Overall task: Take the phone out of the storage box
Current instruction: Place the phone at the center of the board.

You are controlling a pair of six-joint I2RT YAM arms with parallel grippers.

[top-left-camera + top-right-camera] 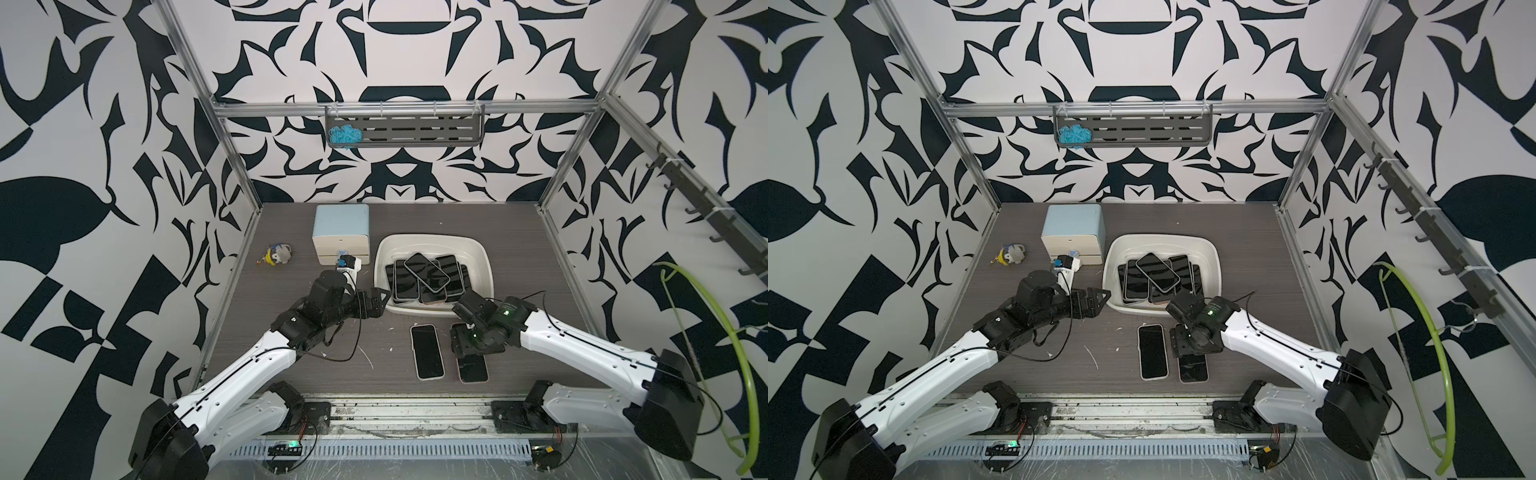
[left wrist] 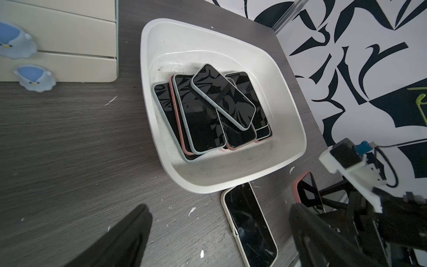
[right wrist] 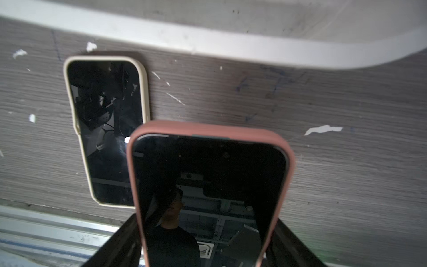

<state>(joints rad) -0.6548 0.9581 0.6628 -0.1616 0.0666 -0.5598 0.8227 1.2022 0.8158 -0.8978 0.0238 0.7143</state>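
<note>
The cream-white storage box point(image 1: 491, 266) point(image 1: 1218, 266) point(image 2: 146, 69) sits mid-table and holds several dark-screened phones in a loose stack, with one phone point(image 1: 427, 271) point(image 1: 1158, 271) point(image 2: 223, 96) lying slantwise on top. My right gripper point(image 1: 467, 345) point(image 3: 206, 219) is shut across the width of a pink-cased phone point(image 1: 473, 369) point(image 3: 208, 175), low over the table in front of the box. Beside it on the table lies a cream-cased phone point(image 1: 427, 351) point(image 3: 104, 124). My left gripper point(image 1: 380, 303) point(image 2: 219, 215) is open and empty by the box's front left corner.
A blue-topped drawer unit point(image 1: 340, 232) stands behind and left of the box, with small blue figures point(image 2: 34, 78) at its front. A plush toy point(image 1: 279, 254) lies far left. The box rim point(image 3: 231, 49) runs close beyond the held phone. A metal rail point(image 1: 395, 409) borders the table's front.
</note>
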